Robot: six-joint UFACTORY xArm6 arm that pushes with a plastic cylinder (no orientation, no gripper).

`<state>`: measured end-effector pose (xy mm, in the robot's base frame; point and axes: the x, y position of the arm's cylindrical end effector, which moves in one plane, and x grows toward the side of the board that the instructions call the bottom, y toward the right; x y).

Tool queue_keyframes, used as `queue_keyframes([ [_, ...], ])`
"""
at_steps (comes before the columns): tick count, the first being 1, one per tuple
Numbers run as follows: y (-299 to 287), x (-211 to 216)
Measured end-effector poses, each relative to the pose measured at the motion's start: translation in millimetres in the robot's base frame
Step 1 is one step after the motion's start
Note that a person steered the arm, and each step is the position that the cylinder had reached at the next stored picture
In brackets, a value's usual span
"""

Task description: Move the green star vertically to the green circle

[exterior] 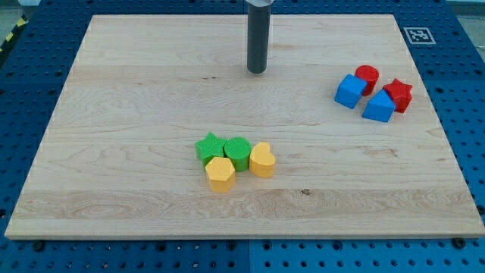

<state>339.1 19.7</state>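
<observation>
The green star (208,147) lies near the middle of the wooden board, touching the green circle (237,152) on its right. A yellow hexagon (220,174) sits just below them, and a yellow heart (262,160) touches the green circle's right side. My tip (257,71) is the lower end of the dark rod at the view's top centre, well above and a little right of the green blocks, touching no block.
At the view's right a group stands together: a red cylinder (367,77), a red star (398,94), and two blue blocks (349,91) (378,107). The wooden board (114,114) lies on a blue perforated table.
</observation>
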Motion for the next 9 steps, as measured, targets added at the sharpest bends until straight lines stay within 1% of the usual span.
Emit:
queue_keyframes([
  [9,0.0,-5.3],
])
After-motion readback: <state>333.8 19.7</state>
